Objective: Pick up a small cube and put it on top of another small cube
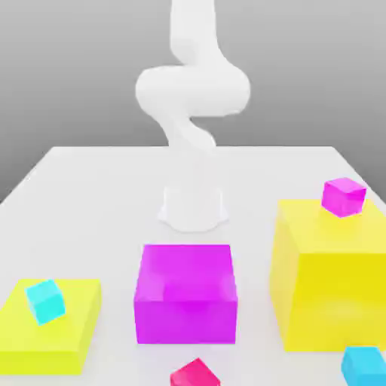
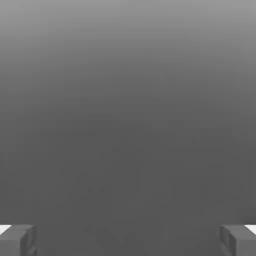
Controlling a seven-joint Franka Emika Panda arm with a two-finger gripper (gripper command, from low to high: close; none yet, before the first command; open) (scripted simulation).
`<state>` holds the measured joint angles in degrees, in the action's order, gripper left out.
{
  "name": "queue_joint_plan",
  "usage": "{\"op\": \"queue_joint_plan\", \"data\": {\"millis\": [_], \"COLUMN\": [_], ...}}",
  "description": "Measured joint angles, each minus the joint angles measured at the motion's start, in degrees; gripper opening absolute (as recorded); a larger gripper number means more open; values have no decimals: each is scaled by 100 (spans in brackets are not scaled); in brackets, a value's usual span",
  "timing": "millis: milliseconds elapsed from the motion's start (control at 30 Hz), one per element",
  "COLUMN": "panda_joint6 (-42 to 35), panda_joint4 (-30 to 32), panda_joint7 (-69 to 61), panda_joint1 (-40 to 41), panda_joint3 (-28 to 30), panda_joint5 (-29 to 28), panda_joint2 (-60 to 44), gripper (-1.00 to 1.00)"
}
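Observation:
The small crimson cube [image 1: 194,373] lies on the white table [image 1: 90,196] at the near edge of the exterior view, just in front of a big magenta block [image 1: 186,292]. Other small cubes are a magenta one [image 1: 344,196] on top of the tall yellow block [image 1: 332,275], a cyan one [image 1: 45,300] on a low yellow block [image 1: 49,332], and a second cyan one [image 1: 364,366] on the table at the exterior view's right. In the hand view my gripper [image 2: 128,241] is open, its grey fingertips [image 2: 20,240] far apart with nothing between them, facing plain grey background.
The white arm [image 1: 192,90] rises from its round base [image 1: 193,207] at the table's middle and curls upward out of the picture. The three big blocks stand in a row across the front of the table. Bare table surface lies behind them on both sides of the base.

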<state>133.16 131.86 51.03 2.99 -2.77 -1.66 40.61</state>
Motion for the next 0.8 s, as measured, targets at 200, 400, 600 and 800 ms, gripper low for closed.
{"op": "queue_joint_plan", "data": {"millis": [200, 400, 600, 800], "panda_joint6": [336, 651, 977, 1382], "panda_joint4": [19, 35, 53, 98], "panda_joint7": [1321, 2666, 3924, 4890], "panda_joint1": [657, 1086, 1244, 1218], "panda_joint3": [-626, -1032, -1137, -1093], "panda_joint5": [-475, -1022, -1448, -1453], "panda_joint2": [-1281, -2542, -3785, -4933], "gripper": [0, 0, 0, 0]}}
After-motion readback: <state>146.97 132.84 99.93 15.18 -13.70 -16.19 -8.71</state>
